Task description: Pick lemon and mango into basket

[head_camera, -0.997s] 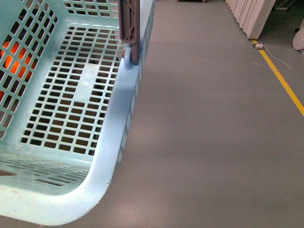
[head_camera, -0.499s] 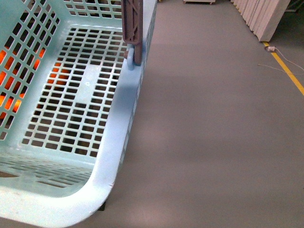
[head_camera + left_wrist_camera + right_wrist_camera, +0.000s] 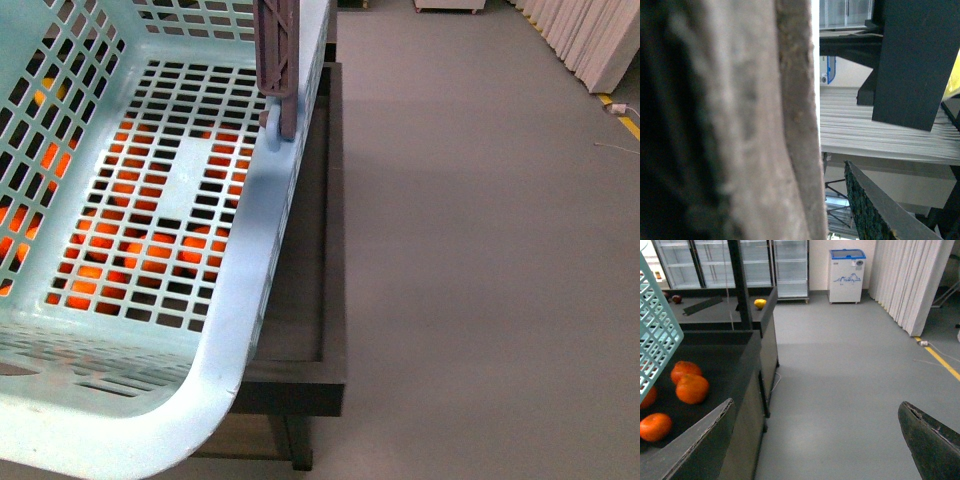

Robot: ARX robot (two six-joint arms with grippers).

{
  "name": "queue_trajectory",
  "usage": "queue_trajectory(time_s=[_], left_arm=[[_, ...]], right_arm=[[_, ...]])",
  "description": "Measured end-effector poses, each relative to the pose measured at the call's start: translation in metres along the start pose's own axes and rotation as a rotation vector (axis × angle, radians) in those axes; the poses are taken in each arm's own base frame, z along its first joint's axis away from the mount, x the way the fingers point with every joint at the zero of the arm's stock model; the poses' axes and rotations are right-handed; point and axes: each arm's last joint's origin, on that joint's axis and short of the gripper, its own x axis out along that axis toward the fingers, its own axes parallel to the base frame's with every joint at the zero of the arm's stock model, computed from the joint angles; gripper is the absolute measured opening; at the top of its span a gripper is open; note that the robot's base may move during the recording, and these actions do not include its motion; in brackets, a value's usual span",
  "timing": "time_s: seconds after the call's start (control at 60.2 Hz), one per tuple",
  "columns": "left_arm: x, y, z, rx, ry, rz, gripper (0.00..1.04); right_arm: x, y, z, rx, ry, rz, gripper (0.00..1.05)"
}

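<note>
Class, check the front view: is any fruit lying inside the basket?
No: the basket floor is bare, and the tangerines show through its slots from underneath.

Soft even indoor light, faint floor [image 3: 480,250] shadows, heavy close-up blur in left wrist view.

Grey floor [image 3: 840,390] runs to glass-door coolers [image 3: 790,265], a white chest freezer [image 3: 846,277] and white curtains [image 3: 905,280].
</note>
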Motion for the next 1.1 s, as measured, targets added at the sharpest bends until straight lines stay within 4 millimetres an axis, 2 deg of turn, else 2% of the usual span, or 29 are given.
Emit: queue_trajectory(time_s=[1.097], left_arm=[[0.0001, -0.0002, 0.0005, -0.001, -0.002, 0.0, 0.28]], right_arm=[[0.0, 0.0, 0.0, 0.0, 0.0, 0.0, 0.96]])
